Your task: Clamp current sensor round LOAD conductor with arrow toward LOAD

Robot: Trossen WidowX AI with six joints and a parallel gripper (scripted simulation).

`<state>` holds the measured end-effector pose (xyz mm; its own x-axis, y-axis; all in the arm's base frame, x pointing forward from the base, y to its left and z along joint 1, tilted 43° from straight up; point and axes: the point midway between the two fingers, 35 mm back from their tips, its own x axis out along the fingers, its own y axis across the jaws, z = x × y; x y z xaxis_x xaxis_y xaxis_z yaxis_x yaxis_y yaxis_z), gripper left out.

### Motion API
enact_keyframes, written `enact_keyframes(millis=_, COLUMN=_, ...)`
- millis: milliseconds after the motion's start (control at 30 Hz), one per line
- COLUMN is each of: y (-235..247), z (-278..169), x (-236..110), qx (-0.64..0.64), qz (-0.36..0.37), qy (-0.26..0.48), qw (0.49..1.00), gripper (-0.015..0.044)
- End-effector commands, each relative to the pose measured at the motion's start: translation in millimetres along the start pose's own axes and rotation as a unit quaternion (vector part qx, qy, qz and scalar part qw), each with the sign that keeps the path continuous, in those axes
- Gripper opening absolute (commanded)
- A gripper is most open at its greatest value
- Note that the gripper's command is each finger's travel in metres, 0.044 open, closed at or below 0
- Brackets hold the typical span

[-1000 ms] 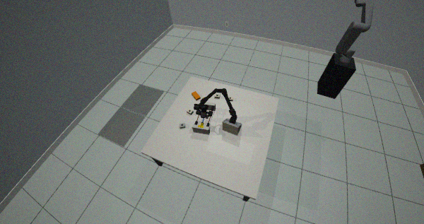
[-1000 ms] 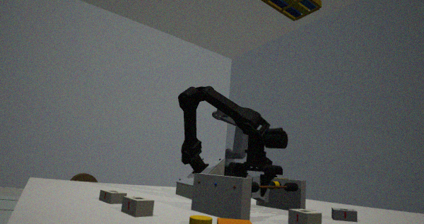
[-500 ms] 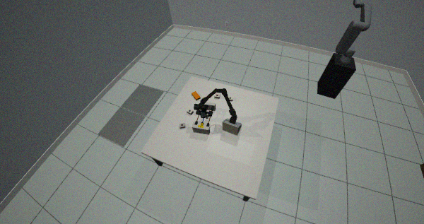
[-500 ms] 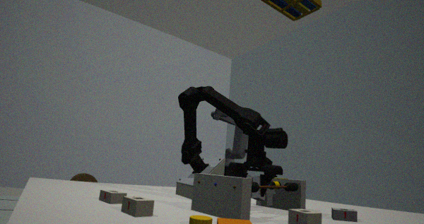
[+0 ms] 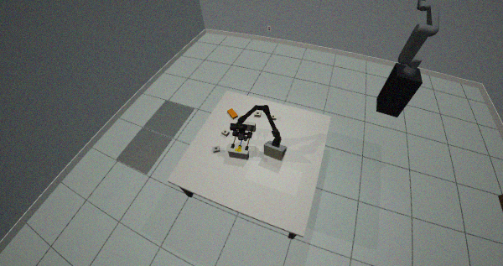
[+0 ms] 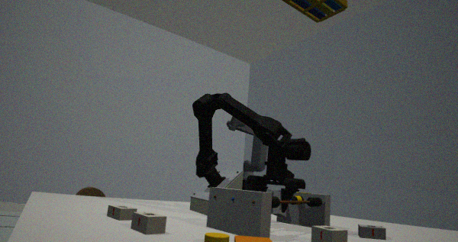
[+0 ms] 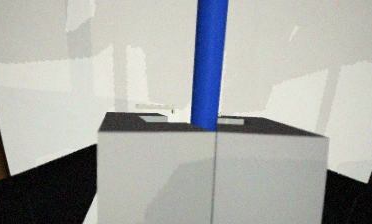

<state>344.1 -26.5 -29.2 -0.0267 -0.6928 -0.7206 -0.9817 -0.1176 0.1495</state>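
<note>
In the wrist view the grey split-core sensor (image 7: 212,170) fills the lower middle. Its two halves meet at a thin vertical seam, and they sit closed round a blue conductor (image 7: 209,60) that runs straight up from its top. My gripper (image 5: 241,136) (image 6: 284,202) is shut on the sensor, and its dark fingers show at both lower corners of the wrist view. It hangs over the grey conductor fixture (image 5: 238,153) (image 6: 238,213). I cannot see the arrow or the LOAD marker. A yellow piece (image 5: 239,148) (image 6: 298,198) sits on the fixture.
The arm's base (image 5: 275,150) stands right of the fixture on the white table (image 5: 268,184). Small grey blocks (image 5: 216,148) (image 6: 149,222) (image 6: 329,233) and an orange block (image 5: 232,113) lie around. A dark pedestal with another arm (image 5: 398,89) stands far off on the floor.
</note>
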Motion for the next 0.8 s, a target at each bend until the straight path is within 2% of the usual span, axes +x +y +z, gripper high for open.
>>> enact_keyframes(millis=0, y=-0.2, z=0.0, x=-0.1, qx=0.0, qz=0.0, qy=0.0, qw=1.0, gripper=0.0)
enact_keyframes(millis=133, y=-0.2, z=0.0, x=-0.1, qx=0.0, qz=0.0, qy=0.0, qw=1.0, gripper=0.0)
enact_keyframes(millis=667, y=-0.2, z=0.2, x=-0.4, qx=0.0, qz=0.002, qy=-0.001, qw=1.0, gripper=0.042)
enact_keyframes(millis=700, y=-0.8, z=0.8, x=-1.5, qx=-0.001, qz=0.01, qy=-0.002, qw=1.0, gripper=0.044)
enact_keyframes(millis=767, y=-2.4, z=2.8, x=-6.0, qx=-0.003, qz=0.038, qy=-0.007, qw=0.999, gripper=0.044)
